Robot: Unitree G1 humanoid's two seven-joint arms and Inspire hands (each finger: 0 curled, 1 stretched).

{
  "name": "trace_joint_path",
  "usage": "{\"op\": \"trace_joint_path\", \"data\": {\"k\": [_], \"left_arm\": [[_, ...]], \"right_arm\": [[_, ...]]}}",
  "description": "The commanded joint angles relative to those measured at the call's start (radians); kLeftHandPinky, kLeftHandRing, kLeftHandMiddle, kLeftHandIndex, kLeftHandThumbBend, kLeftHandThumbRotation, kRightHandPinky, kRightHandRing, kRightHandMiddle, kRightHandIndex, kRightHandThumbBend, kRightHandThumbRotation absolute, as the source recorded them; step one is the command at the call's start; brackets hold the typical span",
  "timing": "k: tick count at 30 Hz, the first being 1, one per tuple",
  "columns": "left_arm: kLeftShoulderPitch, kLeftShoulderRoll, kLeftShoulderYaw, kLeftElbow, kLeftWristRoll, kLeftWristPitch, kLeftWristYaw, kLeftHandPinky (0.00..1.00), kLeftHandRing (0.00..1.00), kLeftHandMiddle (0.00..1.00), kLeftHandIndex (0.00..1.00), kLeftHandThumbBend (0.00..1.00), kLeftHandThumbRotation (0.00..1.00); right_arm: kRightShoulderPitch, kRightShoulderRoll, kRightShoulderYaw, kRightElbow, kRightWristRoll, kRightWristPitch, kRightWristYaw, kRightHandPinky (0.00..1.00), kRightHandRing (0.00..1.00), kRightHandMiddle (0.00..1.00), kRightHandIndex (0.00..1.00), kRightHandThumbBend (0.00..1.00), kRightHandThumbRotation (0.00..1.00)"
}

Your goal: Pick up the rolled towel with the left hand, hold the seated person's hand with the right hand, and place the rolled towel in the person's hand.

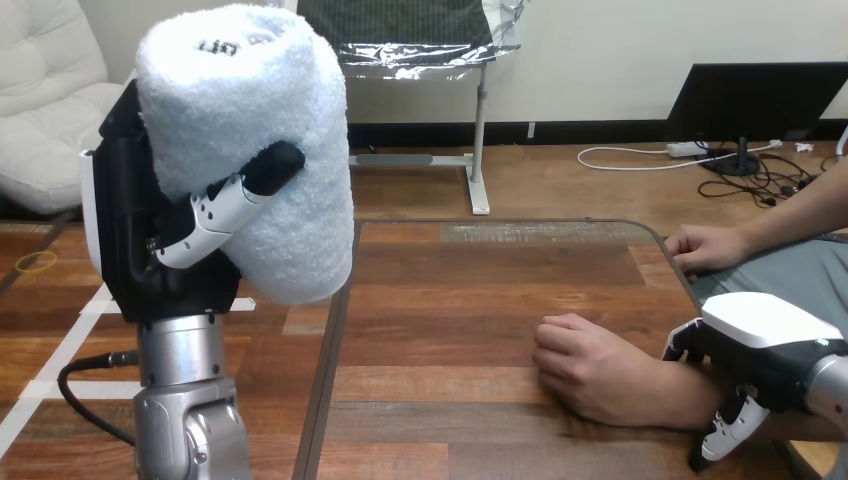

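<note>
Left hand (135, 235): raised well above the table (470, 300) at the view's left, on an upright silver forearm. It is closed on the towel (250, 110), with the thumb curled across the roll's front and the black palm behind it. The towel stands nearly upright in this grasp, clear of the table, its coiled end facing up.

Person's near hand (590, 365): resting on the table right of centre, loosely curled, knuckles up, well apart from the towel.

Right hand (765, 335): at the lower right, its white back shell uppermost, lying over the wrist just behind the person's near hand. Contact seems likely, but whether it grips the wrist cannot be told from this angle.

Person's far hand (705, 248): resting on the person's leg just beyond the table's right edge, farther back, holding nothing.
</note>
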Motion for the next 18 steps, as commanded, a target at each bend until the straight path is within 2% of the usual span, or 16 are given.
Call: {"op": "trace_joint_path", "data": {"k": [1, 8, 18], "left_arm": [[-0.049, -0.012, 0.008, -0.044, 0.0, -0.007, -0.002, 0.19, 0.26, 0.32, 0.39, 0.59, 0.0], [-0.051, -0.013, 0.009, -0.042, -0.004, -0.007, -0.004, 0.19, 0.26, 0.32, 0.39, 0.59, 0.0], [-0.052, -0.012, 0.01, -0.037, 0.006, -0.01, 0.0, 0.19, 0.26, 0.32, 0.4, 0.59, 0.0]], "right_arm": [[-0.012, 0.007, 0.042, 0.022, -0.027, 0.012, 0.004, 0.4, 0.52, 0.59, 0.6, 0.97, 0.02], [-0.007, 0.016, 0.042, 0.024, -0.015, 0.012, -0.01, 0.27, 0.37, 0.48, 0.55, 0.96, 0.0], [-0.006, 0.024, 0.041, 0.038, 0.0, 0.001, -0.04, 0.2, 0.28, 0.39, 0.49, 0.96, 0.0]]}}
